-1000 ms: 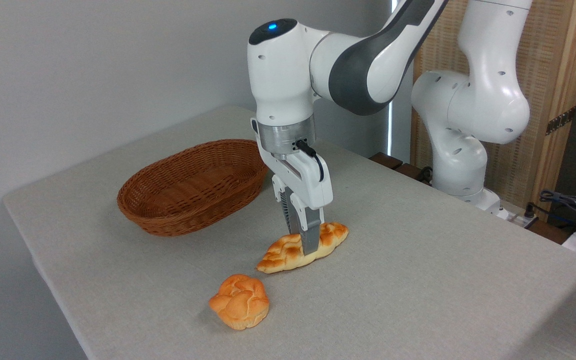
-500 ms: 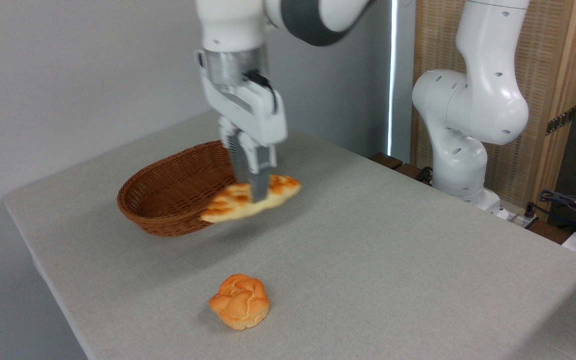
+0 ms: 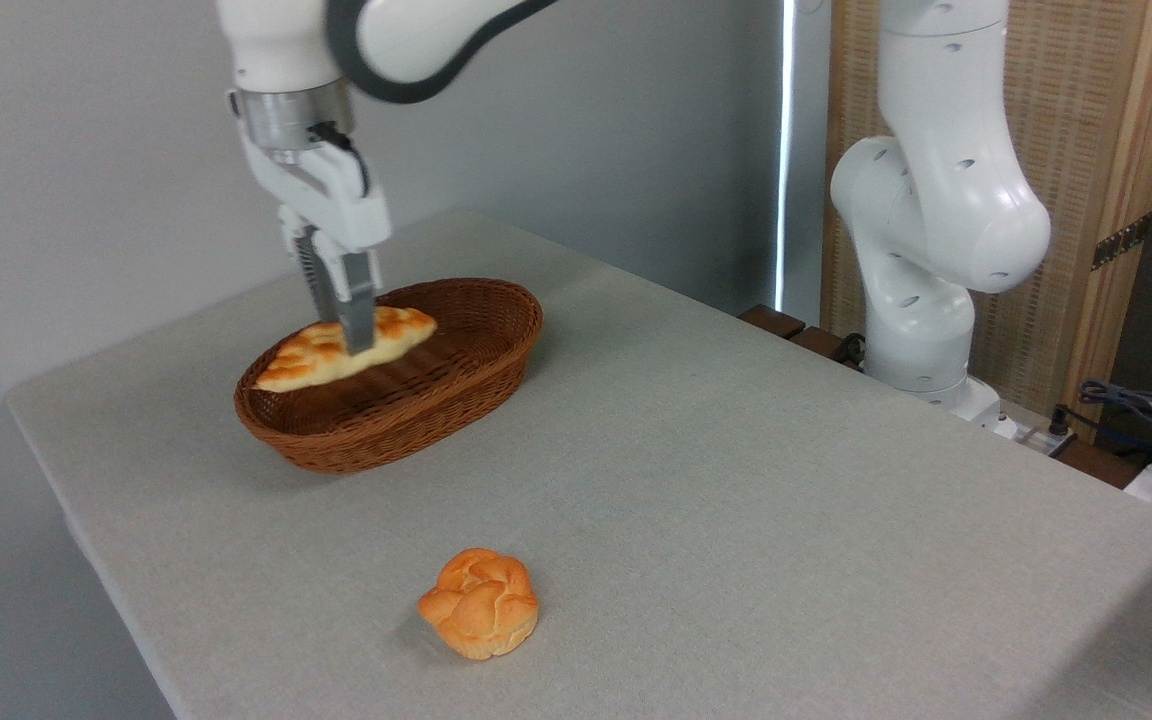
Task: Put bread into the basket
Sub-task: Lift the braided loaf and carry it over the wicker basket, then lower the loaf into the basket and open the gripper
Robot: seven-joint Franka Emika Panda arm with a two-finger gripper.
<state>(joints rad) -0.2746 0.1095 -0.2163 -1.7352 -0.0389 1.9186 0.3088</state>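
open room: the table point(image 3: 736, 480) has a wide bare middle and right part; the basket sits near the far left corner, the bun close to the near edge.
gripper: the gripper point(image 3: 351, 335) points down over the left half of the basket, its two fingers pinching the bread across the middle.
bread: the bread point(image 3: 321, 358) is held in the air, its long axis along the basket, the left pointed end reaching over the left rim and tilted a little lower than the right end. i cannot tell if it touches the rim.
basket: the basket point(image 3: 436, 395) is oval, brown wicker with low sides; the part of its floor that shows holds nothing.
bun: the bun point(image 3: 479, 602) is round and knotted, lying alone, well apart from the basket.
surface: a pale grey cloth covers the table, flat and smooth.
room: a grey wall is behind; the arm base point(image 3: 921, 330) stands past the far right edge, before a wooden panel point(image 3: 1106, 180); some cables point(image 3: 1151, 410) lie at the right.
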